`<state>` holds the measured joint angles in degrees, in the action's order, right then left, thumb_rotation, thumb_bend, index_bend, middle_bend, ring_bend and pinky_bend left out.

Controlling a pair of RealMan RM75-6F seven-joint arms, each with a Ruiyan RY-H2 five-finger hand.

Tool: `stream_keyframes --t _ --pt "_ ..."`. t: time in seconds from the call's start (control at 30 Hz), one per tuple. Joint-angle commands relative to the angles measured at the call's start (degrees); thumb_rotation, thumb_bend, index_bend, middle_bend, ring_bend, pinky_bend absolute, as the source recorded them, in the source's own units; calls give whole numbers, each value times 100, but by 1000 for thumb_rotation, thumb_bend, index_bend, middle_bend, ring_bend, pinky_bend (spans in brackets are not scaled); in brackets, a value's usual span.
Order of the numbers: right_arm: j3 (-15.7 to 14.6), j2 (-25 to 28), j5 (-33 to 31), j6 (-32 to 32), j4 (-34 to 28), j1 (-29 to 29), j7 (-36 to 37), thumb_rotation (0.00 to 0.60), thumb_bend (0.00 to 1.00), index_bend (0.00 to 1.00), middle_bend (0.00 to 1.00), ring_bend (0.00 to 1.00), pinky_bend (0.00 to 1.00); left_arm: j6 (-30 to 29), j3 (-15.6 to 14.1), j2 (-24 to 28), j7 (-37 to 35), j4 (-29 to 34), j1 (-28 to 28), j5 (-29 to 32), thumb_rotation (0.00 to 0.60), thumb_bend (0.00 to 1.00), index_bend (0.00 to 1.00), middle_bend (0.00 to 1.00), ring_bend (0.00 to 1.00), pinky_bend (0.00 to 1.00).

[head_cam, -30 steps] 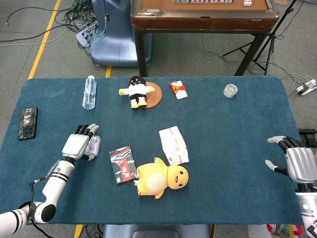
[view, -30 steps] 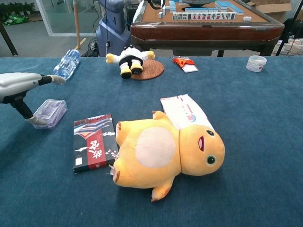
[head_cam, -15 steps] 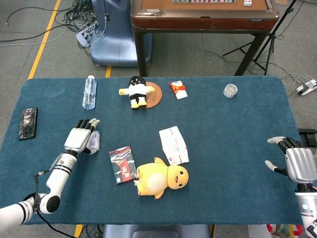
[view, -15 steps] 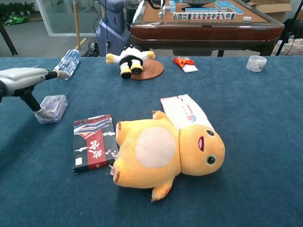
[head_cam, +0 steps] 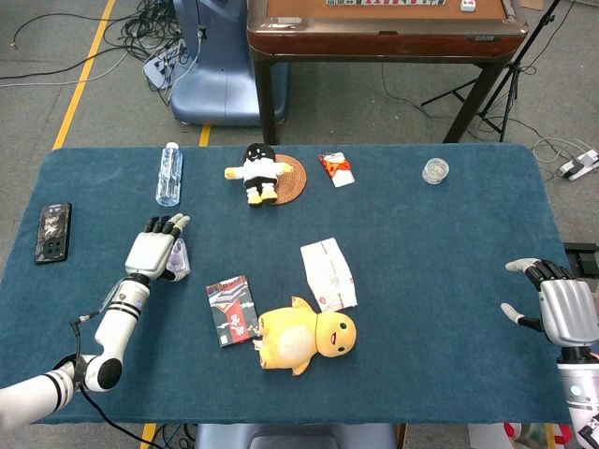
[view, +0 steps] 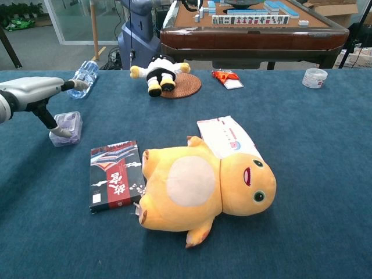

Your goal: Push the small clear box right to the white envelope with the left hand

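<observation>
The small clear box (head_cam: 179,260) (view: 68,127), with purple contents, lies on the blue tablecloth at the left. My left hand (head_cam: 153,249) (view: 36,93) sits at its left side with fingers stretched out, and in the chest view its thumb touches the box's near left corner. It holds nothing. The white envelope (head_cam: 328,274) (view: 224,135) lies well to the right, at the table's middle, beside the yellow plush. My right hand (head_cam: 552,309) hovers at the right table edge, fingers spread and empty; it is outside the chest view.
A black-and-red booklet (head_cam: 230,310) and a yellow plush duck (head_cam: 306,338) lie between box and envelope, nearer the front. A water bottle (head_cam: 168,173), phone (head_cam: 53,232), small doll on a coaster (head_cam: 259,173), red packet (head_cam: 338,169) and clear round tub (head_cam: 435,170) sit farther off.
My left hand has moved toward the table's far side and slightly right, and the clear box has slid along with it. The right hand has not moved.
</observation>
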<state>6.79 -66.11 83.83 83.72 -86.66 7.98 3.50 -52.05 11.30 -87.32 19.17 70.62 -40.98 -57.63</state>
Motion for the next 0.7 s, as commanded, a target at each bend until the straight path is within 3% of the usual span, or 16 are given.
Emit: stream_keyframes --t 0.03,0.13,0.3,0.37,0.47,0.7 --pt "15 0 3 -13 12 19 22 600 0 375 369 292 400 -169 -37 110 59 178 93 -30 600 0 0 0 0 29" --pt "25 -14 17 -35 42 46 69 600 0 374 369 292 400 -392 -100 317 144 509 238 -64 600 0 0 0 0 112" --pt "12 -49 56 -77 84 85 115 600 0 375 369 292 400 -850 -173 581 213 881 493 -190 600 0 0 0 14 359" --pt "9 -62 74 -75 90 94 123 600 0 375 369 292 400 -972 -199 623 201 862 572 -242 600 0 0 0 20 393" --pt "8 -69 97 -51 69 96 114 600 0 375 369 292 400 -996 -223 614 193 703 623 -246 600 0 0 0 2 335" --pt "36 -9 71 -2 -7 81 50 600 0 375 369 292 400 -817 -183 355 176 164 557 -173 600 0 0 0 0 12"
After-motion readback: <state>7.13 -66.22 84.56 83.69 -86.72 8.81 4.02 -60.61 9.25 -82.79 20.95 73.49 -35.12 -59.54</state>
